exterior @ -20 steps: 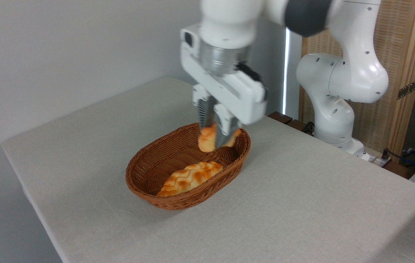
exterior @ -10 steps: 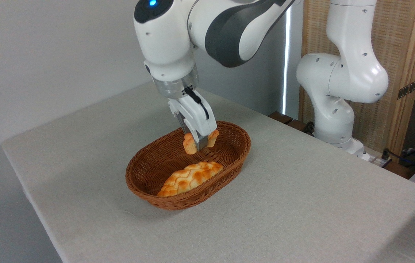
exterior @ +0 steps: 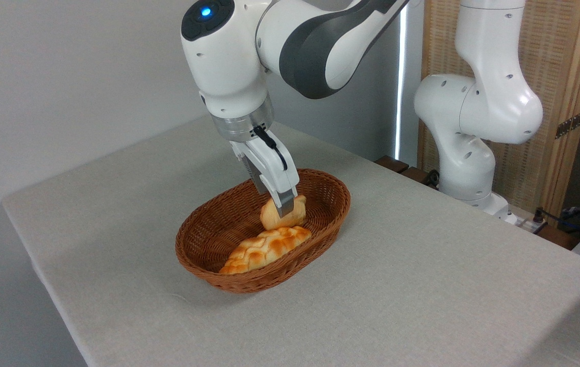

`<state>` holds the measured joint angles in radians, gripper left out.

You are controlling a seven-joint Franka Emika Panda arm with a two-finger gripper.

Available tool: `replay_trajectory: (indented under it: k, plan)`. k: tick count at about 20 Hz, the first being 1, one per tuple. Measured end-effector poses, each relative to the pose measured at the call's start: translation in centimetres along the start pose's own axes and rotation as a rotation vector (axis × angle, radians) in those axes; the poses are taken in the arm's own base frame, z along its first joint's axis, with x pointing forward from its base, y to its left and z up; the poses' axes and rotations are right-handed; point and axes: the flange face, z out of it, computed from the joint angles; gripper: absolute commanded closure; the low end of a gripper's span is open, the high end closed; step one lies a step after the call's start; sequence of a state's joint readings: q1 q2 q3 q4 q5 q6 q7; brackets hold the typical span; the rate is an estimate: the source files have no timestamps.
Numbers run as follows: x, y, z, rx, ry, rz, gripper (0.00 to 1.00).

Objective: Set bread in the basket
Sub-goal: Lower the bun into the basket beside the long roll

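The bread point(exterior: 271, 218), a small golden-orange bun, lies loose inside the back half of the basket point(exterior: 247, 282), an oval brown wicker one in the middle of the table. My gripper point(exterior: 285, 208) reaches down into the basket and is opening around the bread. The near finger covers the bun's middle, and the far finger shows above and left of it. The bun's lower edge sits just behind or against the braided loaf; I cannot tell which.
A longer braided loaf point(exterior: 261, 248) lies in the front half of the basket. The arm's white base point(exterior: 468, 153) stands at the back right, before a wooden screen point(exterior: 565, 92). The table's edges run along the left and the back.
The gripper swung left over the basket, turned, then sank lower into it and let the bread go. The bun now lies close behind the braided loaf.
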<state>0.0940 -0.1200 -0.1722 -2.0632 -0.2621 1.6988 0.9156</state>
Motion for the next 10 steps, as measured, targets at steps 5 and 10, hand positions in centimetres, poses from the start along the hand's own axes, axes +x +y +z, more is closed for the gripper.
replay_trajectory:
  k: [5, 10]
  plan:
    - [0.07, 0.0, -0.21, 0.004, 0.003, 0.001, 0.0]
    - [0.2, -0.01, -1.04, 0.018, 0.015, 0.003, 0.0]
